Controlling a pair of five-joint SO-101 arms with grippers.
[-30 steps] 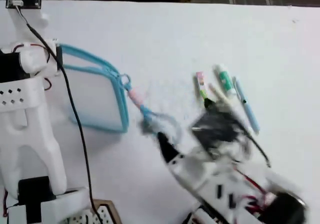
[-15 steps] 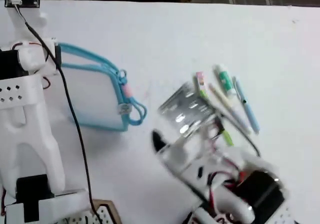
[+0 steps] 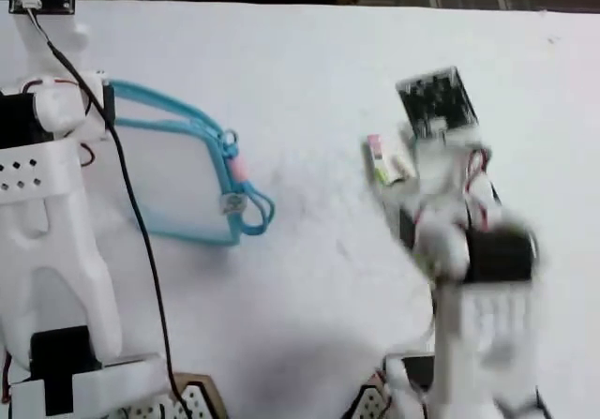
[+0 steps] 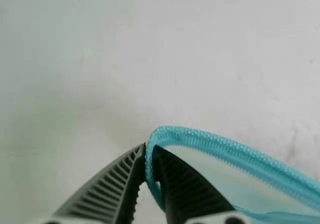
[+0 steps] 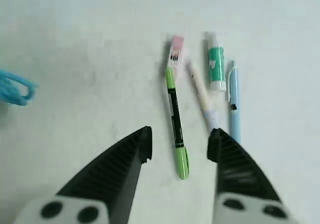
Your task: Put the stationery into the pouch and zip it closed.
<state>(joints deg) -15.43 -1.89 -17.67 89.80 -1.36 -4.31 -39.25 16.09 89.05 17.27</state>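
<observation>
The clear pouch (image 3: 178, 180) with a teal zipper edge lies flat at the left of the table. My left gripper (image 4: 149, 156) is shut on the pouch's teal zipper edge (image 4: 215, 144) at its far left corner (image 3: 105, 100). The zipper pull's pink tab (image 3: 236, 168) and teal loop (image 3: 255, 208) rest at the pouch's right side. My right gripper (image 5: 180, 141) hangs open above the stationery: a green highlighter (image 5: 175, 124), a pink-and-white eraser (image 5: 176, 48), a beige pencil (image 5: 200, 96), a green-white tube (image 5: 216, 66) and a blue pen (image 5: 234, 103). The right arm (image 3: 450, 203) hides most of them from above.
White tabletop (image 3: 309, 72) stretches between the pouch and the stationery. The left arm's white base (image 3: 56, 278) and a black cable (image 3: 141, 222) stand at the left. A teal loop (image 5: 12, 88) shows at the edge of the right wrist view.
The right arm swung away from the zipper pull to the right, over the stationery. The pull's cord, stretched out a second ago, has fallen back beside the pouch. The left arm kept still.
</observation>
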